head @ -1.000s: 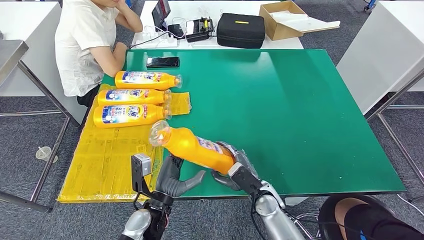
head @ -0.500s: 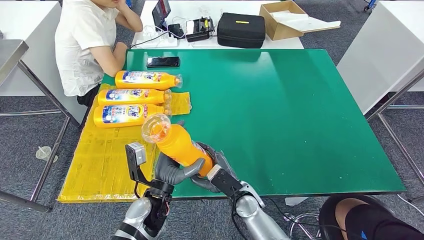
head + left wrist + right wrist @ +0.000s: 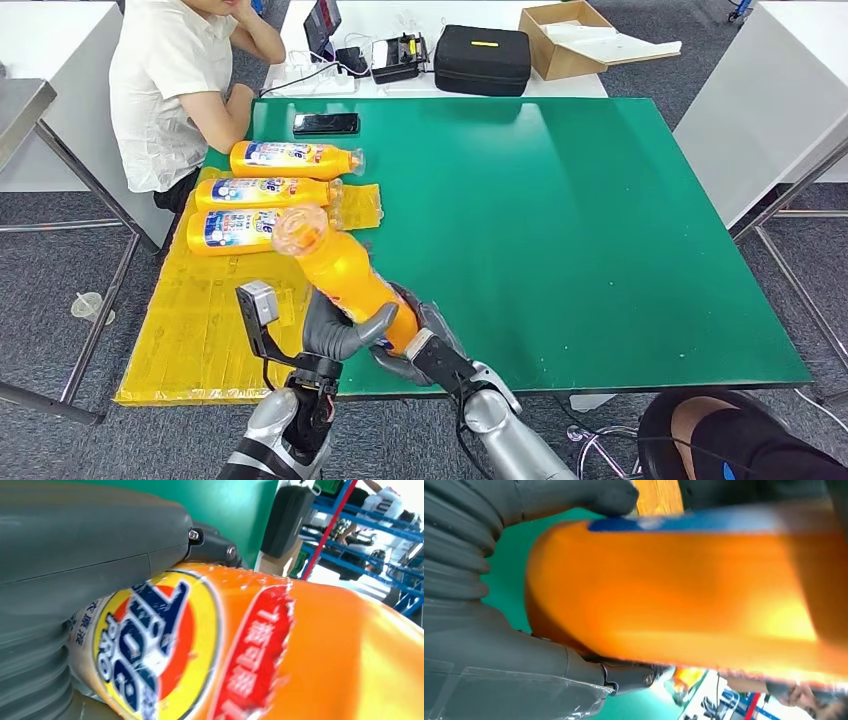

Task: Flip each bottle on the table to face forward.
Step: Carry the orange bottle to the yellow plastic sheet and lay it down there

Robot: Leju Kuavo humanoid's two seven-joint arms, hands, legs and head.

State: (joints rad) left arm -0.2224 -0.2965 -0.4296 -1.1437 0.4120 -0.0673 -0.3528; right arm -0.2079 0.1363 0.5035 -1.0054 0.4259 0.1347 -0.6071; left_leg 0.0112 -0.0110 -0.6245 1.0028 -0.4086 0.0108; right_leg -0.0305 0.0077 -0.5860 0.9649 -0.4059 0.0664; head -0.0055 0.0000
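Both hands, the left hand (image 3: pixel 335 335) and the right hand (image 3: pixel 415 345), clasp a glossy orange plastic bottle (image 3: pixel 345 280), fingers (image 3: pixel 350 335) wrapped round its lower body, lifted tilted over the smooth green tabletop (image 3: pixel 560 220); three labelled bottles (image 3: pixel 265 195) lie on a crinkled yellow sheet (image 3: pixel 200 330).

High head view; close wrist views

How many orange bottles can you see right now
4. Three lie side by side on the yellow sheet: far, middle, near. The fourth is lifted between the left hand and right hand.
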